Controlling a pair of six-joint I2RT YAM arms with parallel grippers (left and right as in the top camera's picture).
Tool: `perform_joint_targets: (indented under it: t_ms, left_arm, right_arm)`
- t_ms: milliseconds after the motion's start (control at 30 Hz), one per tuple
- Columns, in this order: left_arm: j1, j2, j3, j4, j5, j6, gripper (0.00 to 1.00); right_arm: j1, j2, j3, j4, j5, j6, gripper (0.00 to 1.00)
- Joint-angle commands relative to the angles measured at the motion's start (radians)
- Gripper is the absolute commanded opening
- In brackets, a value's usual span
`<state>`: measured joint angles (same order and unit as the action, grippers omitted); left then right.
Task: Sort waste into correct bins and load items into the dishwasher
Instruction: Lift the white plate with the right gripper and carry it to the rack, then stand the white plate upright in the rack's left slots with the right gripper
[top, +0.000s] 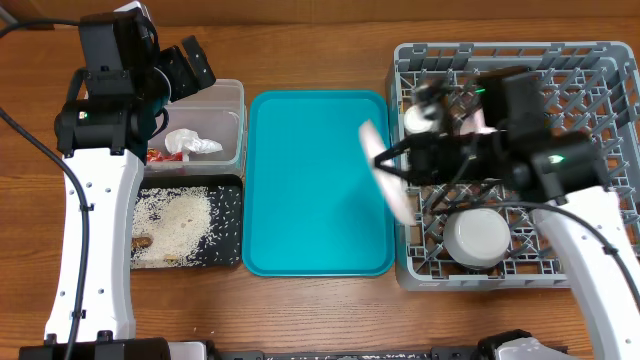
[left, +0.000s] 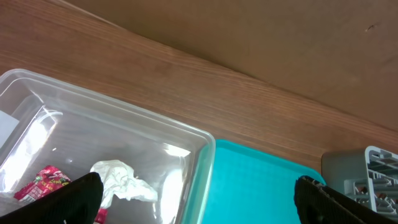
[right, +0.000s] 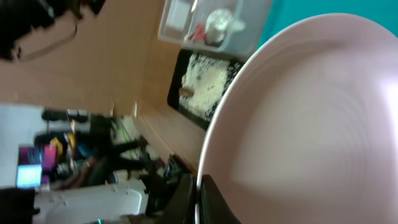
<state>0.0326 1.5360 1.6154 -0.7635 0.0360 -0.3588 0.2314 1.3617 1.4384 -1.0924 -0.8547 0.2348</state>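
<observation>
**Overhead:** The right gripper (top: 398, 162) clamps the plate (top: 384, 178) on edge and tilted. The plate hangs over the nine o'clock wall of the dish rack (top: 520, 55), partly above the teal tray (top: 310, 180). The bowl (top: 477, 236) sits upturned near the rack's six o'clock, and what looks like the cup (top: 417, 118) is near eleven. Carry the plate toward three o'clock, stand it upright, then lower it between free pegs without knocking either.

**Left wrist:** The left gripper (left: 198, 202) is spread wide and empty above the clear tub (left: 205, 149), which holds the tissue (left: 121, 180) and wrapper (left: 43, 183). It is best parked there.

**Right wrist:** The plate fills the right half of the view. Both fingers pinch its rim at six o'clock. A rim hold is slight, so move slowly. The rice (right: 202, 81) lies at eleven o'clock.
</observation>
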Motion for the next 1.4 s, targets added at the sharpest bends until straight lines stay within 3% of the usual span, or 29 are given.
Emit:
perform_joint_targets:
  t_ms: [0, 433, 600, 1067, 1367]
  left_arm:
    - [-0.007, 0.001, 0.009, 0.003, -0.01, 0.015, 1.0]
    - [-0.007, 0.001, 0.009, 0.003, -0.011, 0.015, 1.0]
    - [-0.007, 0.001, 0.009, 0.003, -0.01, 0.015, 1.0]
    - [-0.007, 0.001, 0.009, 0.004, -0.01, 0.015, 1.0]
    - [-0.007, 0.001, 0.009, 0.003, -0.01, 0.015, 1.0]
  right_arm:
    - [-0.078, -0.026, 0.014, -0.016, -0.049, -0.014, 0.04]
    - [-0.245, -0.026, -0.192, 0.06, -0.046, -0.021, 0.04]
    - [-0.261, -0.026, -0.271, 0.136, -0.131, -0.019, 0.04]
    - [-0.261, -0.026, -0.275, 0.309, -0.293, 0.141, 0.04]
    - [-0.261, -0.026, -0.275, 0.251, -0.243, 0.125, 0.04]
